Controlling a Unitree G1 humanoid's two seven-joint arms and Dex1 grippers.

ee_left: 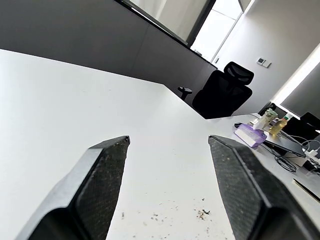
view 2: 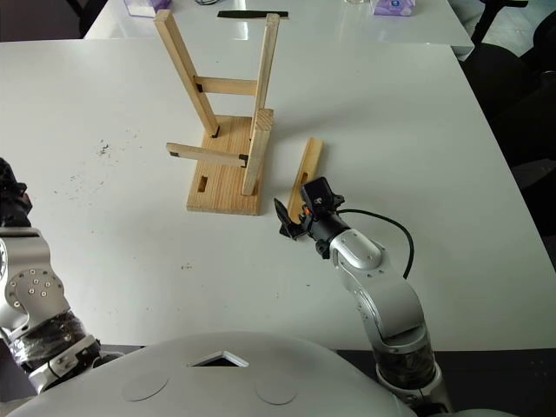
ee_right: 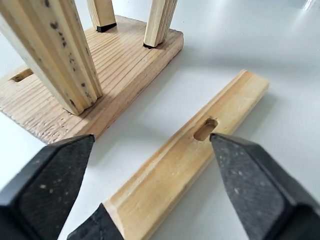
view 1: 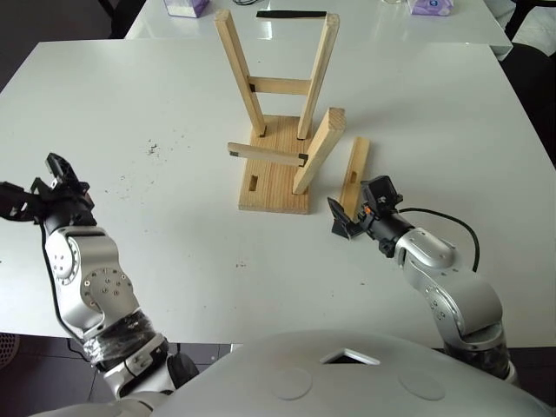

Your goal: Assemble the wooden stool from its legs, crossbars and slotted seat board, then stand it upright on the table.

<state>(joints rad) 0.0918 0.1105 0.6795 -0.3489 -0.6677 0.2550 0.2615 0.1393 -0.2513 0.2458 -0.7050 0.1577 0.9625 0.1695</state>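
The slotted seat board (view 1: 271, 178) lies flat at the table's middle. Two legs (view 1: 240, 69) stand in its far slots, joined by a crossbar (view 1: 280, 85). A third leg (view 1: 318, 149) leans in the near right slot, and a second crossbar (view 1: 265, 154) sticks out of it to the left. One loose leg (view 1: 356, 171) with a slot lies flat just right of the board. My right gripper (view 1: 354, 217) is open, its fingers either side of the near end of that loose leg (ee_right: 200, 145). My left gripper (view 1: 59, 178) hovers open over the table's left edge, holding nothing.
Dark specks (view 1: 155, 149) dot the white table left of the board. A second table behind carries a black strip (view 1: 291, 15) and purple boxes (view 1: 187, 7). A black office chair (ee_left: 222, 92) stands beyond the table. Bare tabletop stretches in front of the board.
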